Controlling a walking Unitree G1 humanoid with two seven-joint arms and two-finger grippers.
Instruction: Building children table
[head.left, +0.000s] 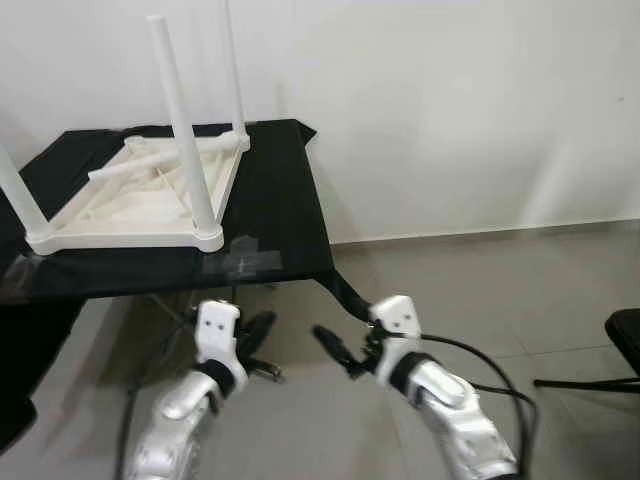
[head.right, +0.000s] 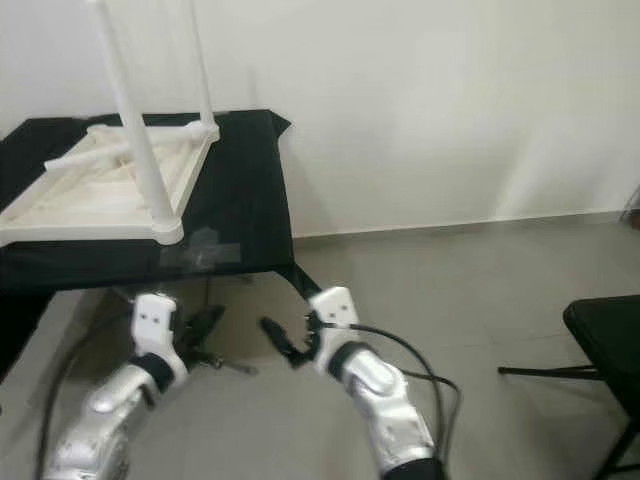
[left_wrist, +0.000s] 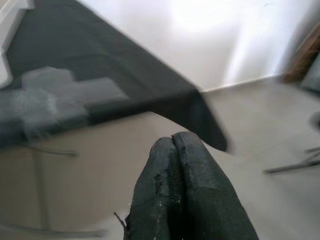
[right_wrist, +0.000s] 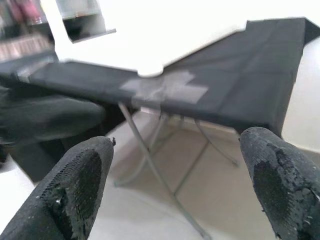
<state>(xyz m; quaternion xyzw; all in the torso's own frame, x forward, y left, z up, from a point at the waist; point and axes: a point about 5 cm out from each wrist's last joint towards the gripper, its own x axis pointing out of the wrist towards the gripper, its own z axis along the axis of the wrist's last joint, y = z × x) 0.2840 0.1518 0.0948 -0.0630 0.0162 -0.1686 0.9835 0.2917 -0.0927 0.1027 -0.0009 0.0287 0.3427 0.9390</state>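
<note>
From the head camera I count one white children's table (head.left: 150, 200), lying upside down on a black-draped folding table (head.left: 280, 215) to my upper left. Three of its legs (head.left: 183, 125) stand upright in their corners, and one more white leg (head.left: 165, 160) lies loose across the ribbed underside. A grey patch of tape (head.left: 250, 255) sits on the black cloth just beside the upturned top's nearest corner. I see thin metal folding legs (right_wrist: 150, 160) beneath the cloth.

Both arms are held high over the grey floor (head.left: 500, 290), a little above table-top height, well short of the draped table's edge. My left gripper (head.left: 258, 335) has its two black fingers (left_wrist: 185, 195) pressed together with nothing between them. My right gripper (head.left: 335, 350) is spread wide, its fingers (right_wrist: 75, 185) far apart and empty. A black cable (head.left: 490, 370) loops off the right arm. At the far right, part of a black chair (head.right: 610, 340) on thin legs stands on the floor.
</note>
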